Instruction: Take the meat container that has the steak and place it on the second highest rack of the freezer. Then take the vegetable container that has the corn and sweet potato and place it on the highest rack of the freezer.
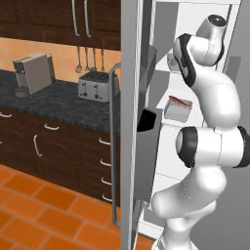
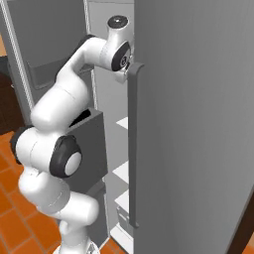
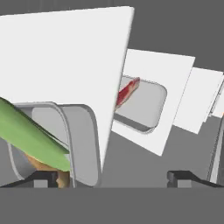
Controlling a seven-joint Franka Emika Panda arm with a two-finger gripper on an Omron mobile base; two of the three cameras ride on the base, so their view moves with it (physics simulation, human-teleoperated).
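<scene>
Your gripper [image 3: 113, 177] stands wide open, holding nothing. The vegetable container [image 3: 65, 144] with the corn [image 3: 33, 138] sits on the highest rack [image 3: 65, 52], at nine o'clock of the jaws.

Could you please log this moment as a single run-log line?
tool: open, empty | steak container: on second highest rack | corn tub: on highest rack, just ahead of tool
</scene>
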